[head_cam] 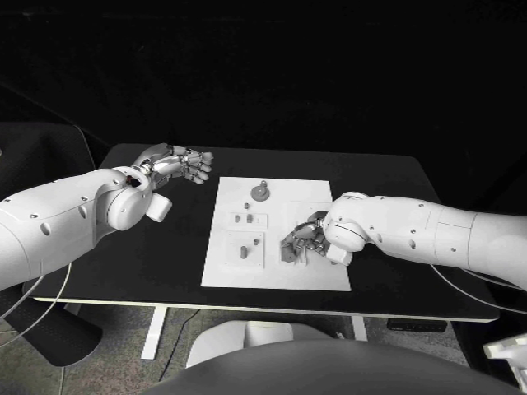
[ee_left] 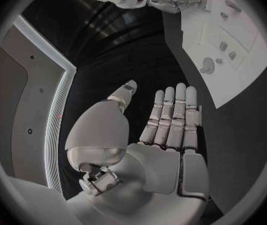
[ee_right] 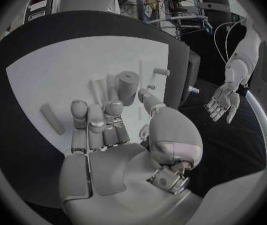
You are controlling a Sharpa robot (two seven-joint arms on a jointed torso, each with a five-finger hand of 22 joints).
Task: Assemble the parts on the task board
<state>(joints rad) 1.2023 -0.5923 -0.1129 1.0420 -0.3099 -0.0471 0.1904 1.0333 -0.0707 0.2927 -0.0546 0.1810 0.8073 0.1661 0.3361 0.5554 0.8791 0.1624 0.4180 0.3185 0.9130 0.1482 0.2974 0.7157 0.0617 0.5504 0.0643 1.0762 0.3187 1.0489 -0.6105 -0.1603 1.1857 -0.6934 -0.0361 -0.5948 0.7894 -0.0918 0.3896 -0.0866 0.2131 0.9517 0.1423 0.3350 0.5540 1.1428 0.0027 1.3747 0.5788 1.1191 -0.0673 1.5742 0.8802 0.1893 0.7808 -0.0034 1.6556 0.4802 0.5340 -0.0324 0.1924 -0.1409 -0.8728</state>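
Head view puts my right hand (head_cam: 306,243) low over the task board (head_cam: 276,280), fingers curled down among the grey parts (head_cam: 247,219); whether they pinch anything I cannot tell. My left hand (head_cam: 178,167) hovers off the board's far left corner, fingers straight and apart, holding nothing. A cylinder (ee_right: 127,85) lies just past my right fingertips (ee_right: 96,116). I judge a blind closing could roll it away or knock neighbouring pieces askew.

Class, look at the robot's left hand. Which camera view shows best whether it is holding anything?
The left wrist view: the left hand sits close up, fingers straight, palm bare, holding nothing. The head view shows it small, over the black table beside the task board. The right wrist view shows it far off, fingers apart.
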